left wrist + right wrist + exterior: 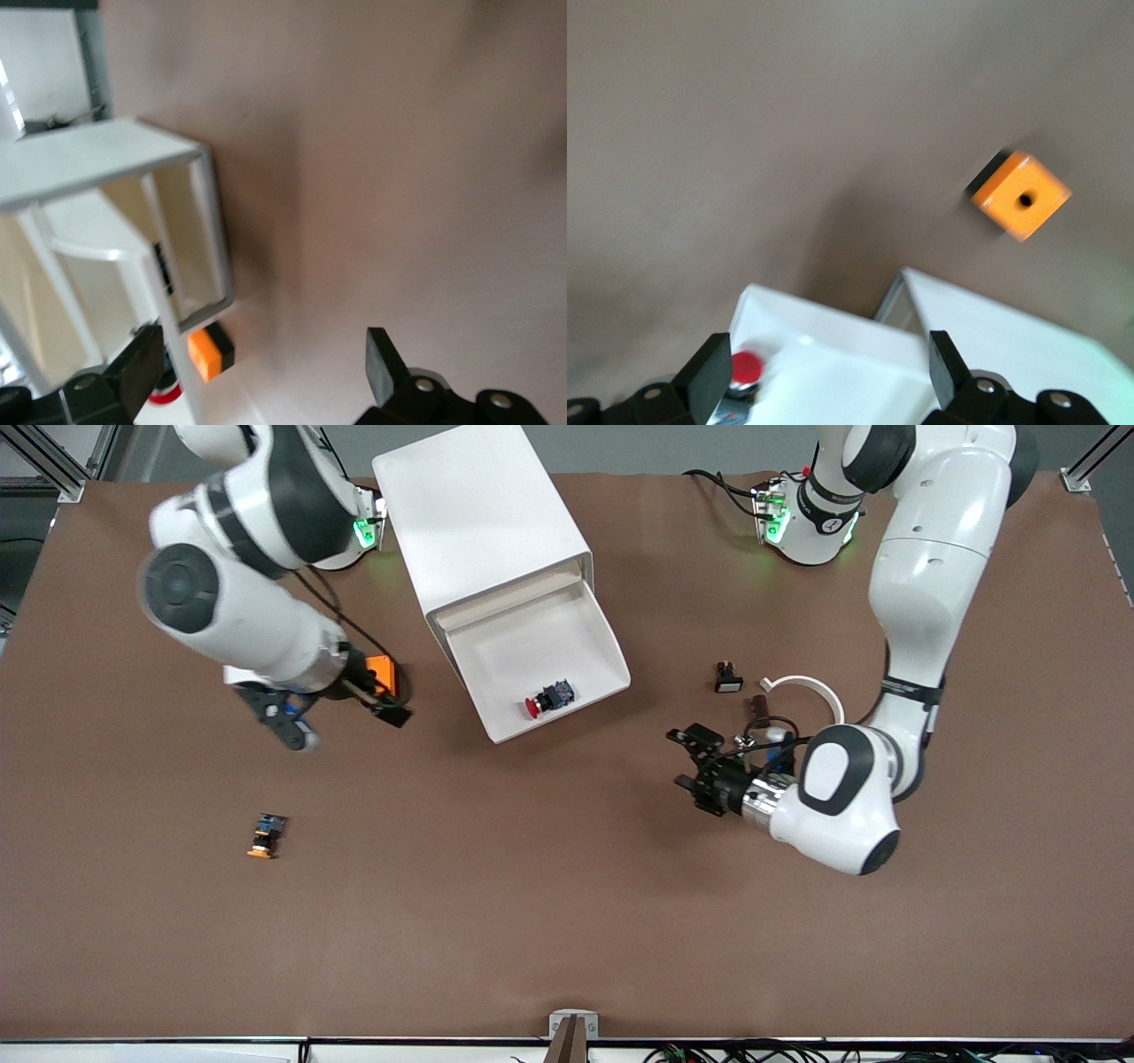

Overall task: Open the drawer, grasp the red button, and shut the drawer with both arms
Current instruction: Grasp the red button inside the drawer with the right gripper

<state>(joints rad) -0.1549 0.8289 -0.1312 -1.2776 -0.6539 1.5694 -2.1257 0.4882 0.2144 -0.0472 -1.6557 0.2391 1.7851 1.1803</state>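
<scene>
The drawer [611, 651] stands pulled out of the white cabinet [478, 505], and the red-capped button [548, 698] lies in it near its cream front. My left gripper [685, 760] is open and empty, well above the table beside the drawer toward the left arm's end. In the left wrist view my left gripper [263, 367] faces the cabinet [97, 159]. My right gripper [376, 700] hangs open and empty beside the drawer toward the right arm's end. In the right wrist view the button [747, 366] and the drawer [833, 354] show between my right gripper's [828, 372] fingers.
An orange box with a hole [381, 673] sits by the right gripper, partly hidden. An orange-capped button [266, 837] lies nearer the front camera. A small black switch [728, 677], a white ring piece [811, 686] and cables lie by the left arm.
</scene>
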